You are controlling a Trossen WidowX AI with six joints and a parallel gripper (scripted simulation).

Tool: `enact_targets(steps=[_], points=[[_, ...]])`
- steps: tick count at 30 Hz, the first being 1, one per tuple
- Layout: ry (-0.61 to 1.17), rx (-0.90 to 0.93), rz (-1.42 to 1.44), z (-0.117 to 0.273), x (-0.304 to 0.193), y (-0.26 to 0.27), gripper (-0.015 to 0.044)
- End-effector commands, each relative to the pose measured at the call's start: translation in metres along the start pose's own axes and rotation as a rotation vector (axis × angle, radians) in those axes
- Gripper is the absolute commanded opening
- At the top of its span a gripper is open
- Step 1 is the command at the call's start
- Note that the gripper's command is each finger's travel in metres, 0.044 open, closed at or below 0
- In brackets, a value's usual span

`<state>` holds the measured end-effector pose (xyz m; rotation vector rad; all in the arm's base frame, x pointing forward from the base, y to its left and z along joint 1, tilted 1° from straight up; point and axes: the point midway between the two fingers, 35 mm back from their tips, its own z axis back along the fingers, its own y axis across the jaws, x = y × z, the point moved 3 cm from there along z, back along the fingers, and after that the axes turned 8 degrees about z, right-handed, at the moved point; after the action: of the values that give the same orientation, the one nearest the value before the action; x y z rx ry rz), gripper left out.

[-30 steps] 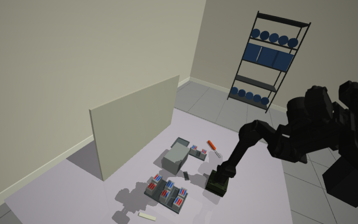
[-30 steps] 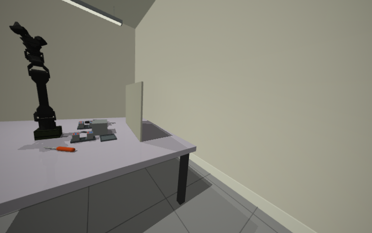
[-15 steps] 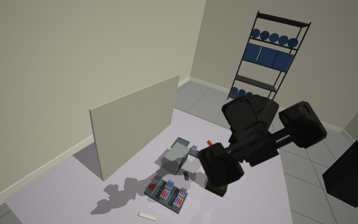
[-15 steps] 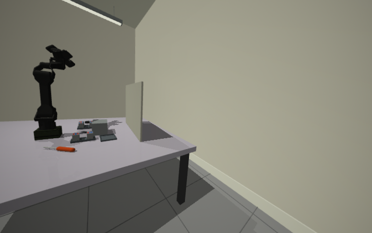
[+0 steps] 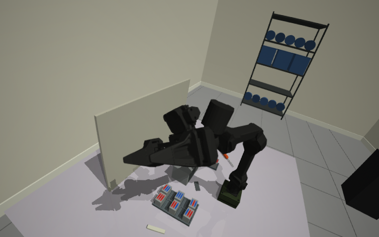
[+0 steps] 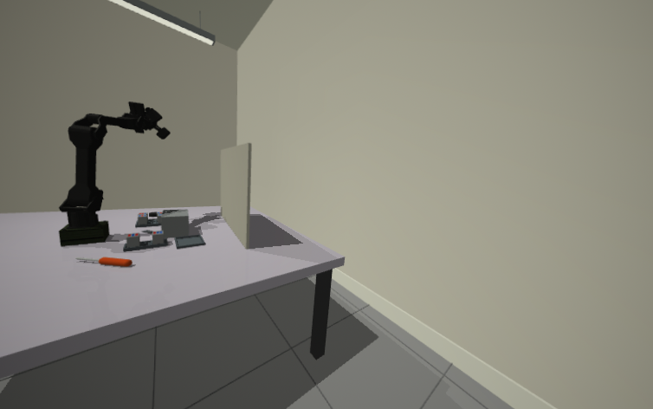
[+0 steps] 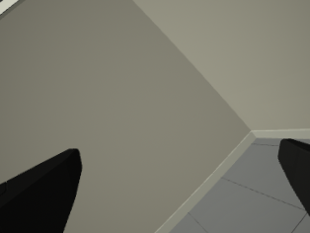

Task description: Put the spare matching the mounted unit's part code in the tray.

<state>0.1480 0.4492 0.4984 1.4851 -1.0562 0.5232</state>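
Observation:
My gripper (image 5: 137, 160) (image 6: 164, 133) (image 7: 182, 154) is open and empty, high above the table. The wrist view shows only walls and floor between its fingers. A plain grey box (image 5: 181, 175) (image 6: 174, 224) stands on the table, partly hidden by the arm in the top view; no code is readable on it. The shallow dark tray (image 6: 190, 241) lies beside it, empty, hidden in the top view. Several grey spares with red and blue stripes, such as an all-red one (image 5: 160, 198) and an all-blue one (image 5: 179, 195), sit in a dark rack (image 5: 167, 207).
A smaller rack (image 5: 213, 166) (image 6: 144, 245) holds striped blocks near the box. An upright panel (image 5: 134, 131) (image 6: 235, 198) stands beyond the box. An orange screwdriver (image 5: 225, 156) (image 6: 114, 262), a small dark piece (image 5: 197, 186) and a cream bar (image 5: 155, 229) lie on the table.

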Motion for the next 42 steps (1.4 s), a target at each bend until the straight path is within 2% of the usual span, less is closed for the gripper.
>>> enact_targets(steps=[1, 7, 12, 23, 30, 37, 42], points=[[0.074, -0.204, 0.082, 0.004, 0.003, -0.071, 0.0440], [0.203, -0.458, 0.148, 0.027, 0.005, -0.158, 0.0440], [0.330, -0.662, 0.171, 0.062, 0.007, -0.225, 0.0440], [0.664, -1.062, 0.105, 0.181, 0.009, -0.339, 0.0440], [0.916, -1.256, -0.046, 0.280, 0.008, -0.377, 0.0440], [1.177, -1.358, -0.299, 0.382, 0.003, -0.380, 0.0440], [1.201, -1.361, -0.329, 0.391, 0.003, -0.379, 0.0440]])
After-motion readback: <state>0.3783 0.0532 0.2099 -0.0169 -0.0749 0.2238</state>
